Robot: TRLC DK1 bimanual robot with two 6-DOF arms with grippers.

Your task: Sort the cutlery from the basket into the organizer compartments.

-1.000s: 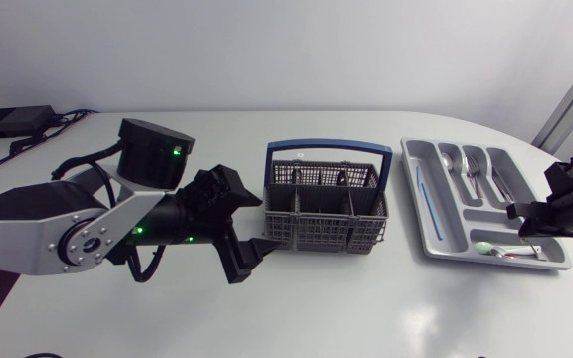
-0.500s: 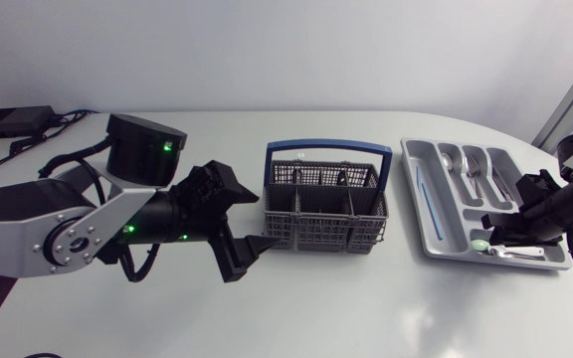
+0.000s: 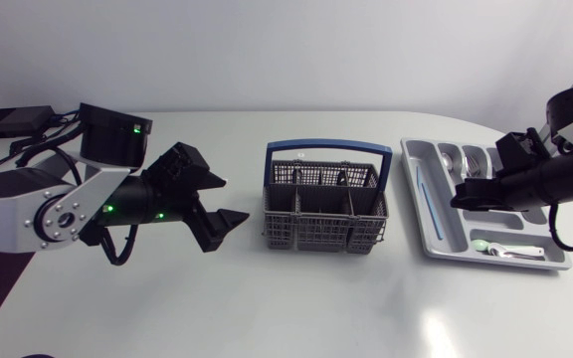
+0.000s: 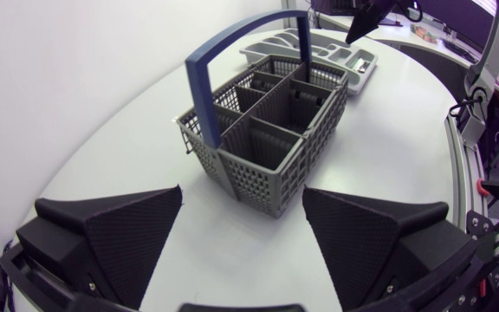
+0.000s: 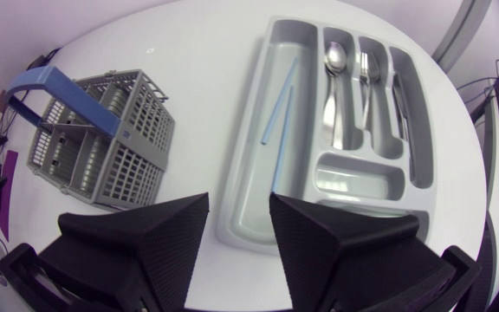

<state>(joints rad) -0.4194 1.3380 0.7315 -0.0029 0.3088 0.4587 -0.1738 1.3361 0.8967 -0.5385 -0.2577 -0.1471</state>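
The grey basket with a blue handle stands mid-table; no cutlery shows in its compartments. To its right lies the grey organizer, holding two blue straws, a spoon, a fork, a knife and a small spoon in the front compartment. My left gripper hangs open, left of the basket and apart from it. Above the organizer's middle my right gripper is open with nothing between its fingers.
A black box with cables lies at the table's back left corner. Bare white tabletop stretches in front of the basket and organizer.
My right gripper opened, rose from the organizer's front compartment and moved left over the tray, leaving the small spoon there. My left arm drew back to the left, away from the basket.
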